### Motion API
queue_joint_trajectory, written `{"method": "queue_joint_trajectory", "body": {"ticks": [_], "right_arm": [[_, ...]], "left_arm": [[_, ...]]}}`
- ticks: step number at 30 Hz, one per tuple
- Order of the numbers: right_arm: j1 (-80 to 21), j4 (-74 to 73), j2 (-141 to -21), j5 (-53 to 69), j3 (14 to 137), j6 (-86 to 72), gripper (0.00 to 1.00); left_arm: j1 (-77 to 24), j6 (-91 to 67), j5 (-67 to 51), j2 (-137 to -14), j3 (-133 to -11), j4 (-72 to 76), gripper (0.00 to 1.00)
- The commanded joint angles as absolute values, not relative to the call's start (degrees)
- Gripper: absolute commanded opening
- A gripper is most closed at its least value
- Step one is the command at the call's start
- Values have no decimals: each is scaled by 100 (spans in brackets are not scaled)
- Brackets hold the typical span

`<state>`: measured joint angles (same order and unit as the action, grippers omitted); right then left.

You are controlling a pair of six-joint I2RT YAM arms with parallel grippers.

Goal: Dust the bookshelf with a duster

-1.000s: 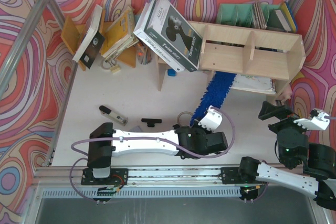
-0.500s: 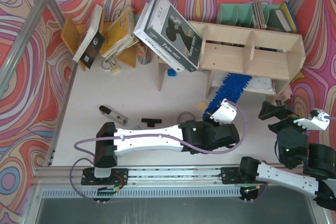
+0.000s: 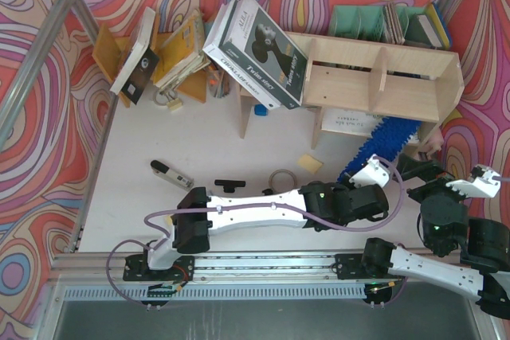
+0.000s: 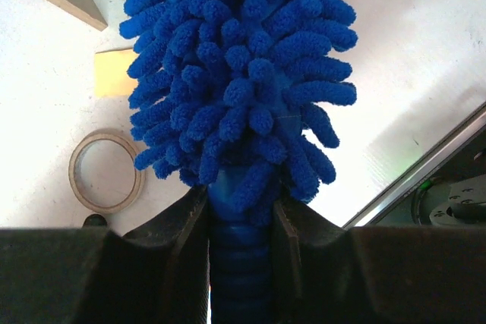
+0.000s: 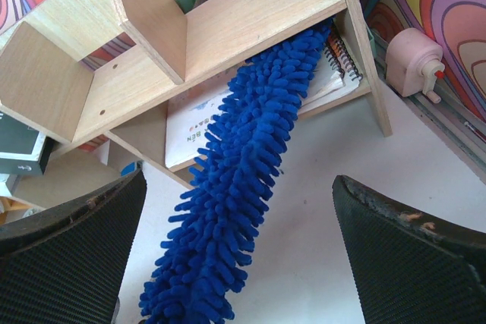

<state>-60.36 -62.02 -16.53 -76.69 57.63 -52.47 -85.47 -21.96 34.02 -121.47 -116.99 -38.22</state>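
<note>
Duster, blue, shaggy: slanting up from the left gripper toward the bookshelf, its far tip tucking into the lower opening at the shelf's right end and lying over a spiral notebook. Left gripper: jaws pinching shut on the smooth blue handle just below the strands. Right gripper: jaws standing wide apart, gripping nothing, hanging near the duster's right side and facing the shelf. Table: bearing a tape ring and a yellow pad beside the duster. Pink sharpener: sitting right of the shelf.
</note>
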Motion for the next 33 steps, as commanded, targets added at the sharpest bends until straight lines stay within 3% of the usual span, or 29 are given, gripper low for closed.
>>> {"method": "queue_joint_trajectory", "body": {"ticks": [1, 8, 20, 28, 33], "right_arm": [[-6091, -6152, -1564, -7800, 5731, -5187, 98], [-6091, -6152, -1573, -7800, 5732, -5191, 98], [-6090, -6152, -1626, -7786, 5735, -5187, 97], [-6091, -6152, -1611, -7794, 5735, -5193, 97], [-6091, -6152, -1587, -7793, 5738, -5193, 97]], "left_arm": [[-8600, -1750, 2800, -12237, -11840, -3486, 0], [-8537, -2037, 2754, -12183, -11121, -3690, 0], [-8757, -1696, 3636, -11691, -11323, -3925, 0], [-8934, -1752, 3600, -10706, -10157, -3167, 0], [-8936, -1877, 3471, -10967, -10007, -3439, 0]]}}
